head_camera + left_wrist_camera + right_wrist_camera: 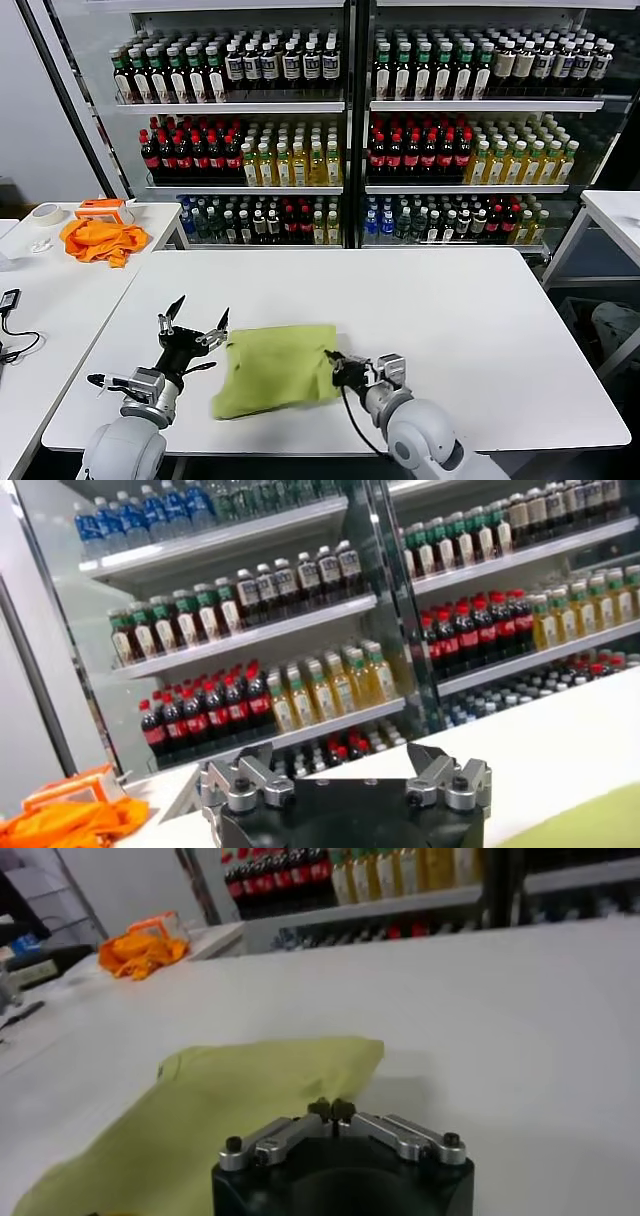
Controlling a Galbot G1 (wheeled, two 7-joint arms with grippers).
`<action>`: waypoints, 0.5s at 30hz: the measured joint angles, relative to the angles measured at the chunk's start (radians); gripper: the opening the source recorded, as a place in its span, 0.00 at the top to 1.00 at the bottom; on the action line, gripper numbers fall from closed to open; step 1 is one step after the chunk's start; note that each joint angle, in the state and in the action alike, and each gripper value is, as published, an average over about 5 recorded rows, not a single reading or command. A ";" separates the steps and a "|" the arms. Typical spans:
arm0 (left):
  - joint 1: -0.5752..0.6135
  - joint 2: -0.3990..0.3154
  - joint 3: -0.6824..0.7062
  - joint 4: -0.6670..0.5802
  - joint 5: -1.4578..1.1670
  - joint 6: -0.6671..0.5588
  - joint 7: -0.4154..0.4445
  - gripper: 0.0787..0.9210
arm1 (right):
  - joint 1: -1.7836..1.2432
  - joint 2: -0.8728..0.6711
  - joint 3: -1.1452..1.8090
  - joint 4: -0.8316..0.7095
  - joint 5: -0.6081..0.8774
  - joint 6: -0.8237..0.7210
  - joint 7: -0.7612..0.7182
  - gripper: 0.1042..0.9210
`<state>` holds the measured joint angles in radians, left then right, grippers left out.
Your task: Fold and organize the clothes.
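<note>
White bench [420,300] before drink shelves carries the folded lime soft cotton T-shirt [275,368] near its front edge; left gripper [196,320] beside the shirt's left edge, jaws spread wide, empty; right gripper [336,362] at its right edge, jaws clenched together.

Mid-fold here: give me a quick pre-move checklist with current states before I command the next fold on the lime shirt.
1. Lime T-shirt lies folded on the white table, inside its edges: ok.
2. Left gripper open, just left of the shirt, holding nothing: ok.
3. Right gripper at the shirt's right edge, fingers closed: ok.
4. Whether the right gripper actually pinches fabric: yes.
5. Orange cloth lies on the side table, away from the shirt: ok.
6. Shirt's near-left corner sits close to the table's front edge: not ok, watch it.
</note>
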<state>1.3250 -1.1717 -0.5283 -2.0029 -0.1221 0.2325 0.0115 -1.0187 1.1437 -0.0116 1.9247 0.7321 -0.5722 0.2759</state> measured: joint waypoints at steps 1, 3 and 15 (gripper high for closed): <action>0.001 -0.001 -0.001 0.002 0.001 -0.003 -0.001 0.12 | -0.001 -0.004 0.011 0.002 -0.008 0.001 -0.002 1.00; 0.004 -0.003 -0.003 0.003 0.003 -0.011 -0.002 0.12 | -0.008 -0.012 0.036 0.006 -0.027 0.006 -0.006 1.00; 0.031 -0.008 -0.005 0.013 0.019 -0.050 0.000 0.12 | -0.103 -0.053 0.210 0.037 -0.122 0.041 -0.043 1.00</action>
<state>1.3556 -1.1793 -0.5337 -1.9896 -0.1033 0.1826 0.0113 -1.1220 1.0905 0.1985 1.9618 0.6103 -0.5315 0.2331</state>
